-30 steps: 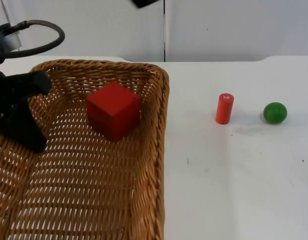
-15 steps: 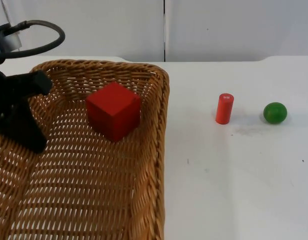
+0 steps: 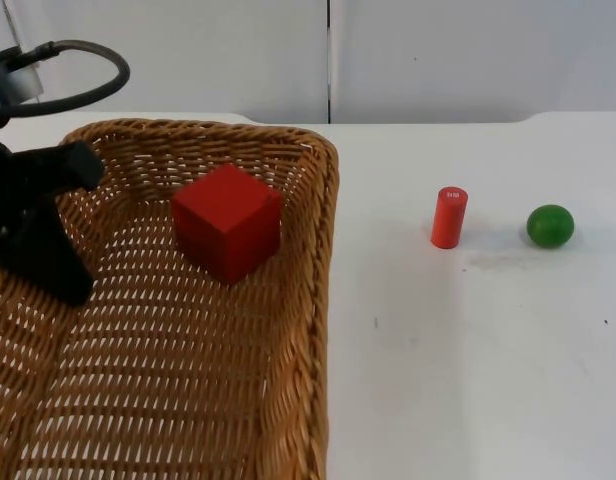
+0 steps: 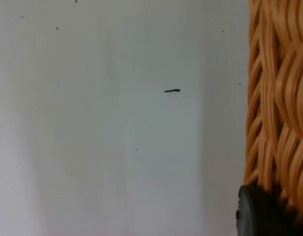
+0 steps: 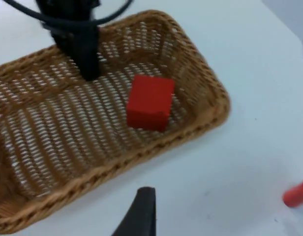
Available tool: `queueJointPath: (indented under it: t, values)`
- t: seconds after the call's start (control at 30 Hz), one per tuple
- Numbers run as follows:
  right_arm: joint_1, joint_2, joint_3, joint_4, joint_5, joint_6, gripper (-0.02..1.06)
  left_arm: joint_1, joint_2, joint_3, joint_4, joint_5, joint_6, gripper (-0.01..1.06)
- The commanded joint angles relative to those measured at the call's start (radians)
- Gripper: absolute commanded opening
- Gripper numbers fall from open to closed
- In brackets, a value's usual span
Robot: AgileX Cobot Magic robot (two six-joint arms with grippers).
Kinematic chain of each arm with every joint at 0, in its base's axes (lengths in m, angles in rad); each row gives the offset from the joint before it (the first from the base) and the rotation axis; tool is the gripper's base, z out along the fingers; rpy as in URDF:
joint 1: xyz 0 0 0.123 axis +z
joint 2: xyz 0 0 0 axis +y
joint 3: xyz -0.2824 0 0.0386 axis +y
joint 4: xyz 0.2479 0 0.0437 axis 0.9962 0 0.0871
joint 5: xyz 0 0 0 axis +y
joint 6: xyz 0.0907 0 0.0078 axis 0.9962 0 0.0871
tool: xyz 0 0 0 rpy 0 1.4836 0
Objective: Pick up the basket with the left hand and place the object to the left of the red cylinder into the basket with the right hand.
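Note:
A large woven wicker basket (image 3: 318, 260) takes up the left of the top view, and a red cube (image 3: 226, 220) lies inside it. My left gripper (image 3: 58, 275) is shut on the basket's left rim, with one black finger inside the wall. The left wrist view has the basket's weave (image 4: 274, 98) beside a black fingertip (image 4: 257, 214). A small red cylinder (image 3: 449, 217) stands upright on the table right of the basket. From high above the table, my right gripper (image 5: 141, 216) looks down on the basket (image 5: 210, 98), the cube (image 5: 150, 102) and the cylinder (image 5: 296, 194).
A green ball (image 3: 550, 226) lies just right of the red cylinder. The white table (image 3: 468, 360) stretches in front of both, and the grey partition wall (image 3: 438, 60) closes the back. A small dark mark (image 4: 172, 90) is on the table just right of the basket's edge.
A dark part of the right arm at the picture's upper edge has moved out of the top view. Basket, cube, cylinder and ball have stayed put.

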Motion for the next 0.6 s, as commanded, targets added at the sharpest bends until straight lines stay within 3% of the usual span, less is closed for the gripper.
queueJointPath:
  t: [0.0, 0.1, 0.57]
  values:
    - [-0.006, -0.044, 0.038, -0.066, -0.047, 0.071, 0.84, 0.001, -0.012, -0.002, -0.023, 0.010, 0.005, 0.00]
    - [-0.006, -0.089, 0.075, -0.099, -0.076, 0.107, 0.84, 0.001, -0.012, -0.002, -0.023, 0.010, 0.005, 0.00]
    - [-0.006, -0.107, 0.080, -0.115, -0.045, 0.111, 0.84, 0.001, -0.012, -0.002, -0.025, -0.011, 0.029, 0.00]
